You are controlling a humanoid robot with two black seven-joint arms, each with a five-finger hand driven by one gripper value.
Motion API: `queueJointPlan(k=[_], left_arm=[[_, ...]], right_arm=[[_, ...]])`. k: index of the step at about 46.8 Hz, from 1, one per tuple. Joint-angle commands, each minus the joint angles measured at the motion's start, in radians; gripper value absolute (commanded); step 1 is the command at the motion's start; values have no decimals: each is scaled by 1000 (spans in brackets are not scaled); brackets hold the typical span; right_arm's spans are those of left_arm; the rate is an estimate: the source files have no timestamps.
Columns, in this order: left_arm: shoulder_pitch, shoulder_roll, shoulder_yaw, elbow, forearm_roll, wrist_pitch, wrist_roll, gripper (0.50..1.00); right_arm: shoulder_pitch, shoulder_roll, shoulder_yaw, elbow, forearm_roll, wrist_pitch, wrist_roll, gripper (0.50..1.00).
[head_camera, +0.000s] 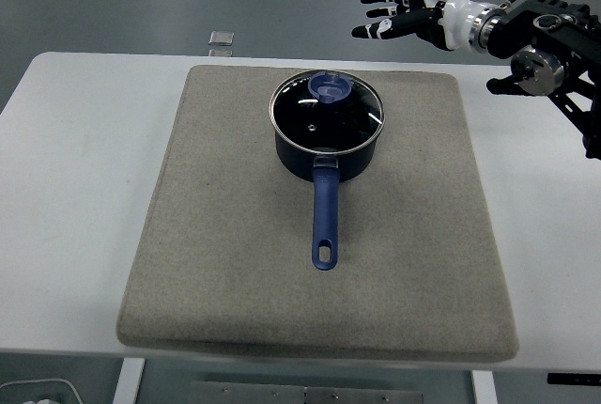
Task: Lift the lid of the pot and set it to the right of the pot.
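A dark blue pot point(326, 141) with a long blue handle point(325, 216) pointing toward me stands on a grey mat point(225, 235). A glass lid point(327, 110) with a blue knob point(330, 87) sits on the pot. My right hand point(394, 11) is raised above the table's far edge, up and to the right of the pot, fingers spread and holding nothing. It does not touch the lid. My left arm is out of view.
The mat covers most of the white table point(66, 178). A small square object point(222, 39) lies on the floor beyond the far edge. Bare mat lies to the right of the pot point(432, 169).
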Motion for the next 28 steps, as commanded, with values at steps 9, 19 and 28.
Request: queueJointPlan(k=[9,19,28], left_arm=[[0,0,0,0,0,0,0,1000],[0,0,0,0,0,0,0,1000],[0,0,0,0,0,0,0,1000]], right_arm=[[84,0,-136,64,-220,17,52,921],[156,0,-254,100,-366,58,106,924],[204,1,-326,133,-455,86,128,924]])
